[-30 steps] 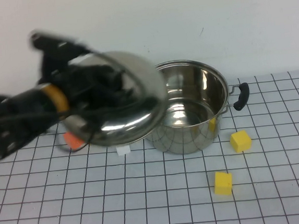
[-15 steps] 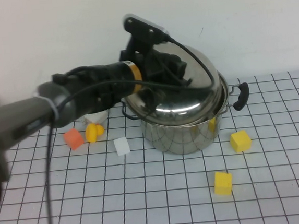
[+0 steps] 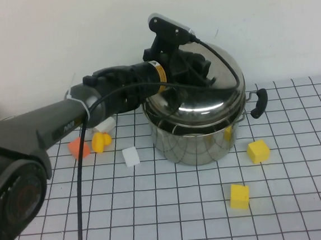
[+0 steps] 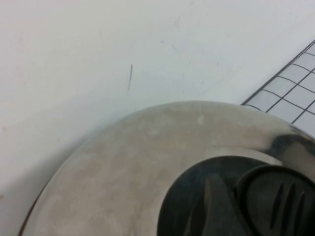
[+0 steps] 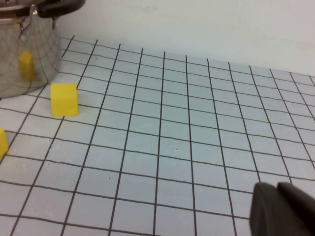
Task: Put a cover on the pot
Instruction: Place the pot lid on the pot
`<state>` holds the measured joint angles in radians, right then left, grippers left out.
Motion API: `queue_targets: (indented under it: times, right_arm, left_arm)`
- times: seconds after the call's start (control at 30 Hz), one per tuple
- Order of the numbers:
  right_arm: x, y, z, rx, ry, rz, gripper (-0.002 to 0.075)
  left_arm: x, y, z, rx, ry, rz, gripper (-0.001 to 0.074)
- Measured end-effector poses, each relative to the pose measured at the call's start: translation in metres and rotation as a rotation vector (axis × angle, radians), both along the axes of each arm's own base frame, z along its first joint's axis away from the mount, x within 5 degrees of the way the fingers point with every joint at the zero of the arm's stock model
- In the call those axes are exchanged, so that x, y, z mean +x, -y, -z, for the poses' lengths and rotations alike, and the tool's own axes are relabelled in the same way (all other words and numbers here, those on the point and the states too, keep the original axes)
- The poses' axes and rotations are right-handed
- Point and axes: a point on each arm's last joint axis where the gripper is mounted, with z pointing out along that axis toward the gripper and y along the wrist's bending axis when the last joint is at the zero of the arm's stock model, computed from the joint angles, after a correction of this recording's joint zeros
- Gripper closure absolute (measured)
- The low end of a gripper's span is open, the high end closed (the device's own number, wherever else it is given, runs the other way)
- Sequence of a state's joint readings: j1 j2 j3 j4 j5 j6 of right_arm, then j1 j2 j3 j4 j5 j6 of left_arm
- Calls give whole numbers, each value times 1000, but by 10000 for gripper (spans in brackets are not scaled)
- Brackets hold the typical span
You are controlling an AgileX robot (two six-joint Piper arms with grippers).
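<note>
At upper centre of the high view, the left gripper (image 3: 193,72) holds a domed steel lid (image 3: 214,90) tilted over the large shiny stainless-steel stockpot (image 3: 198,133). Only the right gripper's (image 5: 283,211) dark tip shows, lower right of its wrist view; its opening cannot be told

The left arm (image 3: 65,120) reaches far forward, its wrist high. The left gripper (image 3: 193,72) points down and grips the lid's knob below it. The right gripper (image 5: 283,209) hangs low, its finger state unclear.
</note>
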<state>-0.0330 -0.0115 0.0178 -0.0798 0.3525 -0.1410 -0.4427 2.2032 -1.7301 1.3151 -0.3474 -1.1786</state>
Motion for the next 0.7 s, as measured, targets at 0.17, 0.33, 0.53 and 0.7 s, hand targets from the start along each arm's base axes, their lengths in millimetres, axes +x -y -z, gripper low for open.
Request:
queue_targets:
  times: [0.17, 0.33, 0.53, 0.7]
  right_arm:
    - [0, 0, 0, 0, 0, 0, 717]
    - [0, 0, 0, 0, 0, 0, 717]
    - [0, 0, 0, 0, 0, 0, 717]
    - [0, 0, 0, 0, 0, 0, 717]
  left_arm:
    - [3, 1, 15, 2, -49, -15, 404]
    - [2, 1, 18, 26, -72, -7, 404]
    - [0, 0, 20, 32, -121, 20, 404]
    - [-1, 1, 21, 10, -157, 29, 404]
